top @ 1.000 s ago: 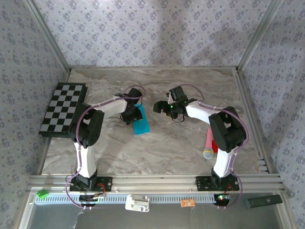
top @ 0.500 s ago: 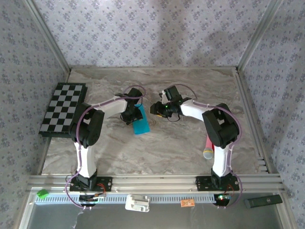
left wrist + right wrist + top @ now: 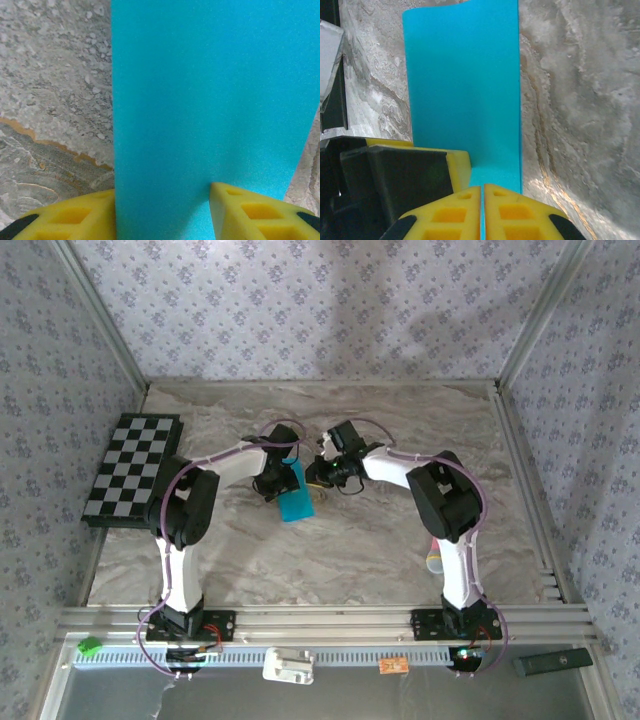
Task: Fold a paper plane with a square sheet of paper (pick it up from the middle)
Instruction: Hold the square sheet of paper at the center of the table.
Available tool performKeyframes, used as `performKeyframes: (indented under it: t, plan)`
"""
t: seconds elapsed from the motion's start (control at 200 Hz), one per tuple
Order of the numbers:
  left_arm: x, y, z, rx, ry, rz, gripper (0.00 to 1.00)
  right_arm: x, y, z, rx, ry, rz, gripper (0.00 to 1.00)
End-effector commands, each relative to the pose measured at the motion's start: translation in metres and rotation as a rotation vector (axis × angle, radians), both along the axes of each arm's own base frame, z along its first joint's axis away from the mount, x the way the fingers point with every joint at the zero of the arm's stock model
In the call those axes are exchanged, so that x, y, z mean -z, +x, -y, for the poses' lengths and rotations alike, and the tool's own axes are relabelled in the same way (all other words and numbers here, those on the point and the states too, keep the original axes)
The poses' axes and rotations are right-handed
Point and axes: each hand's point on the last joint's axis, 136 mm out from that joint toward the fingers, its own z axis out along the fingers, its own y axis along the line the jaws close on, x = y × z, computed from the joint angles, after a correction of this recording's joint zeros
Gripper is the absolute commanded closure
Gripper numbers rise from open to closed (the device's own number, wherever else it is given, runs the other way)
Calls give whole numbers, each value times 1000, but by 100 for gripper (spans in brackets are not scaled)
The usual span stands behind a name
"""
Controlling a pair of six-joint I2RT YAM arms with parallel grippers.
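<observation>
The square sheet of paper, teal-blue and creased into a narrower strip, lies mid-table. My left gripper is at its far left end. In the left wrist view the paper runs through the gap of the left gripper, whose yellow fingers stand apart, open. My right gripper nears the strip from the right. In the right wrist view the right gripper is shut, the paper lying beyond its fingertips. The left gripper's finger sits just beside it.
A black-and-white checkered board lies at the table's left edge. A pink-and-red stick with a yellowish end lies behind the right arm's lower link. Aluminium frame rails border the table's near edge, and patterned walls enclose the other sides.
The right arm has swung left to the paper and its jaws have closed above the paper. The left gripper and the paper have stayed in place.
</observation>
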Motion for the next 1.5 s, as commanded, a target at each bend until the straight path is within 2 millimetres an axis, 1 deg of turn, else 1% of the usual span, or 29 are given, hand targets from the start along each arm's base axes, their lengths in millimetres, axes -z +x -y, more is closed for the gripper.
performKeyframes:
  t: [0.0,0.375,0.73,0.915,1.034,1.089,1.149,1.199,1.289,1.364,1.494]
  plan:
    - [63,-54,-26,-4,116,-238,51,7,-3,-5,-18,-11,-37,91]
    - [64,-55,-24,1,112,-241,51,18,-7,-18,-75,-20,-47,96]
    - [66,-55,-24,3,109,-243,51,30,-9,-15,-72,-48,-71,97]
    - [65,-55,-24,3,110,-244,51,52,-16,-5,-66,-111,-112,98]
    - [60,-52,-22,4,99,-232,51,72,-24,11,-45,-186,-148,99]
    - [54,-48,-19,6,85,-216,51,80,-28,19,-32,-216,-164,99]
    - [40,-40,-15,6,60,-182,50,86,-30,28,-9,-250,-173,99]
    - [26,-32,-12,2,37,-151,48,90,-33,34,4,-271,-180,99]
    - [-7,-16,-10,-13,-5,-68,44,93,-36,40,34,-286,-191,100]
    - [-33,-6,-16,-36,-21,-8,40,95,-37,44,65,-293,-200,100]
    - [-66,2,-29,-75,-51,85,38,97,-39,48,111,-304,-218,100]
